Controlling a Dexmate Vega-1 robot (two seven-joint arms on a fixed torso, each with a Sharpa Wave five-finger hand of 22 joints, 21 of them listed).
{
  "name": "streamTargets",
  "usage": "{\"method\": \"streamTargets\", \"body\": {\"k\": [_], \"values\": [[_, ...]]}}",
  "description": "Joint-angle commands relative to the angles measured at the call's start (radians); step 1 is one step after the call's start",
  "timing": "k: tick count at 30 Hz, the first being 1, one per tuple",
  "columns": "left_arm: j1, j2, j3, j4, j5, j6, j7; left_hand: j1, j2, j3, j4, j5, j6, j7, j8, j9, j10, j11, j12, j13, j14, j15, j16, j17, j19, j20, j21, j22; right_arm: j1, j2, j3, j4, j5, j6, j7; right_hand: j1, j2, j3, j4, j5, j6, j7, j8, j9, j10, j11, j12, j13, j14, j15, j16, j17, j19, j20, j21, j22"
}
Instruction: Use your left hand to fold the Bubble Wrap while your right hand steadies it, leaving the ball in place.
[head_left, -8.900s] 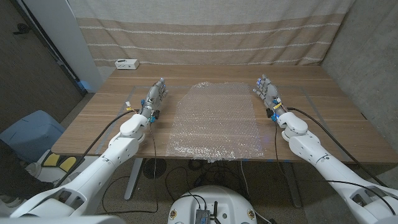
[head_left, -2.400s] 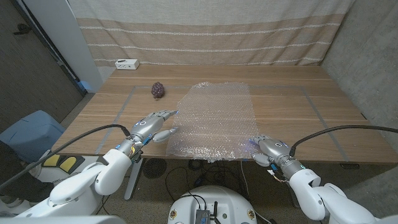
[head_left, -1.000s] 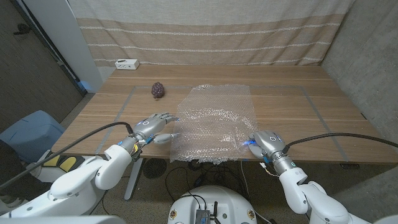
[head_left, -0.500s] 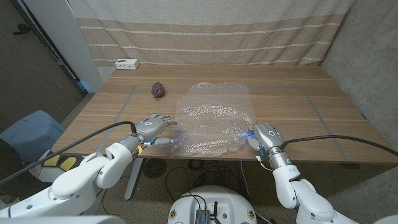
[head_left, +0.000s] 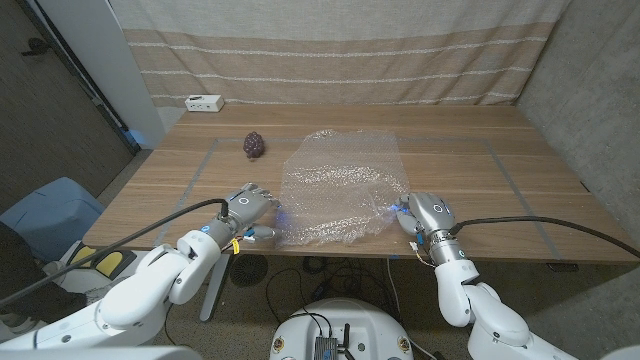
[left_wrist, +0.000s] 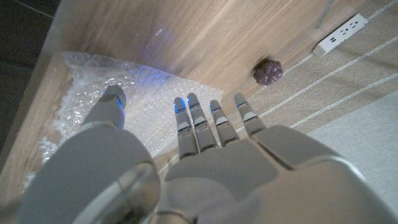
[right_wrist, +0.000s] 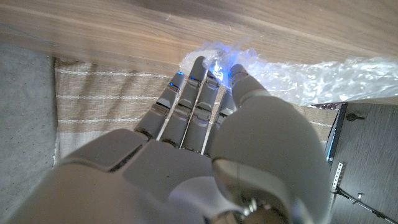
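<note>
- The clear, crinkled sheet of Bubble Wrap (head_left: 338, 195) lies on the wooden tabletop (head_left: 500, 180) near the middle, its near edge bunched up close to the tabletop's near edge.
- The left hand (head_left: 247, 206) sits just left of the sheet's near left corner, back upward. In the left wrist view its fingers (left_wrist: 198, 121) are straight and slightly apart, reaching over the sheet's edge, with the thumb out to the side above the wrap; whether they press the sheet or only hover I cannot tell.
- The right hand (head_left: 430, 217) is at the sheet's near right corner. In the right wrist view its fingers (right_wrist: 198, 93) are held close together, tips touching the crumpled edge of the wrap; whether anything is pinched between them and the thumb cannot be told.
- A small dark purple knobbly ball (head_left: 254, 144) rests on the tabletop far left of the sheet, well apart from both hands.
- A white power strip (head_left: 203, 101) lies at the far left edge of the tabletop, before the striped curtain (head_left: 330, 50).
</note>
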Motion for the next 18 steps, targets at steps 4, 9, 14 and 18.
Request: {"method": "streamTargets", "body": {"k": [4, 9, 14, 18], "values": [[-0.073, -0.058, 0.087, 0.053, 0.006, -0.044, 0.038, 0.014, -0.004, -0.011, 0.001, 0.005, -0.012, -0.003, -0.01, 0.002, 0.009, 0.003, -0.002, 0.002, 0.009, -0.016, 0.004, 0.002, 0.002, 0.001, -0.006, 0.002, 0.011, 0.012, 0.012, 0.009, 0.044, 0.023, -0.016, 0.012, -0.001, 0.006, 0.0, 0.006, 0.056, 0.046, -0.003, 0.003, 0.011, 0.002, 0.013, 0.007, 0.011, -0.102, -0.001, 0.006, 0.004, -0.001, 0.008, 0.006], [-0.096, -0.076, 0.105, 0.059, -0.041, -0.079, 0.046, 0.007, -0.007, -0.02, 0.008, 0.003, -0.023, -0.001, -0.019, 0.002, 0.006, 0.011, -0.007, 0.002, 0.006, -0.011, 0.0, 0.003, -0.004, 0.003, -0.01, 0.003, 0.017, 0.008, 0.011, 0.012, 0.049, 0.024, -0.011, 0.013, -0.001, 0.007, -0.001, 0.005, 0.054, 0.046, -0.006, 0.003, 0.011, 0.003, 0.016, 0.009, 0.011, -0.102, -0.002, 0.007, 0.003, -0.001, 0.008, 0.006], [-0.135, -0.076, 0.147, 0.056, 0.001, -0.079, -0.022, 0.003, -0.007, -0.026, 0.012, 0.003, -0.026, -0.001, -0.024, 0.002, 0.008, 0.007, -0.008, 0.002, 0.007, -0.006, -0.001, 0.003, -0.011, 0.005, -0.014, 0.003, 0.021, 0.011, 0.013, 0.018, 0.059, 0.031, -0.019, 0.013, -0.001, 0.008, 0.0, 0.005, 0.055, 0.046, -0.008, 0.003, 0.009, 0.003, 0.018, 0.012, 0.012, -0.103, -0.003, 0.009, 0.003, -0.002, 0.009, 0.006], [-0.164, -0.076, 0.177, 0.051, 0.074, -0.053, -0.115, 0.03, 0.007, -0.026, 0.008, 0.007, 0.006, -0.002, -0.021, 0.003, 0.068, -0.015, 0.004, 0.002, 0.037, -0.016, 0.004, 0.003, -0.004, 0.004, -0.016, 0.003, 0.024, 0.01, 0.016, 0.021, 0.068, 0.033, -0.019, 0.013, -0.001, 0.009, 0.0, 0.005, 0.055, 0.046, -0.009, 0.004, 0.008, 0.003, 0.02, 0.013, 0.013, -0.102, -0.004, 0.009, 0.003, -0.002, 0.009, 0.006]]}}
